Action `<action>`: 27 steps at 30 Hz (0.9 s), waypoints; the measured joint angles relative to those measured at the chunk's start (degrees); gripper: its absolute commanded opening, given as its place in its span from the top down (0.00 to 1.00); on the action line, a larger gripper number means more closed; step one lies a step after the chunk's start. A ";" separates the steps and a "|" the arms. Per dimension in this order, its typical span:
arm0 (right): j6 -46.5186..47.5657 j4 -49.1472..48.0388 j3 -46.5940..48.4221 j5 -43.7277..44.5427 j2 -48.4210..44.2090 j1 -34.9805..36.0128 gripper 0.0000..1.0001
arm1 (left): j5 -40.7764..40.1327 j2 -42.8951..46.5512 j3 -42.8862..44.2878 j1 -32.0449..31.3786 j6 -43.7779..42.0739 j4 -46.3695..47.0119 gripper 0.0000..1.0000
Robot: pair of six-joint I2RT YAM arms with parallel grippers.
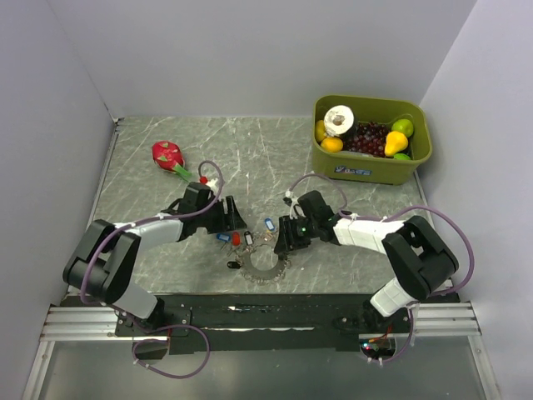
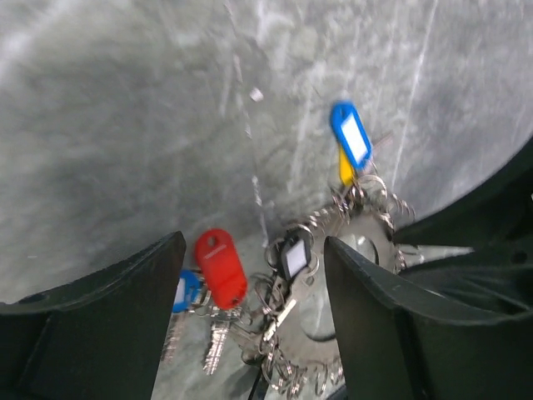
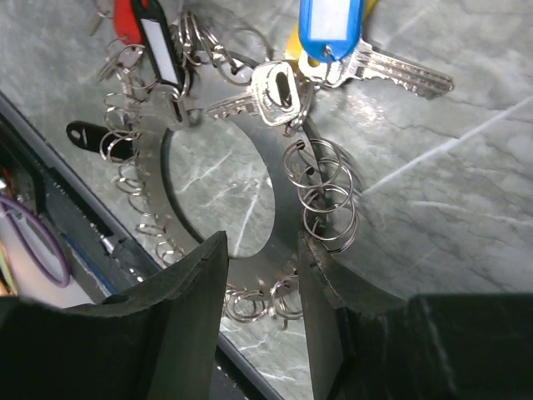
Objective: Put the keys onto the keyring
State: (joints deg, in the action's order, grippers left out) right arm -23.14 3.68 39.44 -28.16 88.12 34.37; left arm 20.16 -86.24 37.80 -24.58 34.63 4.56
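Black fingers (image 3: 191,317) of the right gripper (image 3: 265,246) fill the bottom of its wrist view. They are set narrowly apart with the flat band of the keyring (image 3: 281,196) running between them, and I cannot tell whether they pinch the metal or merely straddle it. That keyring is a broad steel disc with a round hole, lying flat on the marble table (image 1: 250,158) near its front edge, and many small split rings (image 3: 326,196) hang from its outer rim. At its far side lies a blue-tagged key (image 3: 331,29), just beside a bare silver key (image 3: 271,87). A black-and-white tag (image 3: 162,42) sits further left. The left gripper (image 2: 254,250) hangs over the ring's far-left side with its jaws spread wide and nothing held. A red-tagged key (image 2: 221,267) lies between its fingers, and a second blue-tagged key (image 2: 185,292) shows partly behind one of them. A black fob (image 3: 92,133) rests by the ring's left rim. Well apart at the back are a dragon fruit (image 1: 166,156) and a green bin (image 1: 371,171) of fruit.
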 measured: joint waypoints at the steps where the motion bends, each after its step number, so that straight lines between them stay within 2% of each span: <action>1: -0.02 0.04 -0.02 0.44 0.00 0.00 0.53 | 0.55 -0.24 -0.17 -0.26 0.13 0.35 0.29; 6: 0.02 0.28 0.48 2.97 0.33 0.02 0.51 | 2.56 -1.53 -0.35 -2.58 1.29 2.23 0.30; 11: 1.95 1.84 2.49 6.43 -0.07 0.04 0.43 | 2.86 -1.73 -1.16 -3.50 2.36 3.30 0.29; 17: 5.46 3.19 3.65 9.42 -7.89 0.17 0.39 | 1.79 -0.37 -1.20 -3.41 2.60 3.37 0.27; 21: 8.79 2.62 7.13 9.70 -8.63 0.33 0.43 | 1.46 1.49 -1.20 -3.06 2.69 3.39 0.26; 23: 10.40 2.56 9.22 9.51 -6.78 0.55 0.43 | 1.66 2.36 -1.18 -2.34 2.73 3.39 0.26; 27: 13.09 3.06 14.29 9.57 -0.48 1.79 0.51 | 2.95 4.09 -1.11 -0.15 3.19 3.61 0.25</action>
State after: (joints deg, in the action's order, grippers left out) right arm -10.04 6.74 53.74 -18.59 87.64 36.16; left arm 23.11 -82.15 36.69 -24.73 37.82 8.16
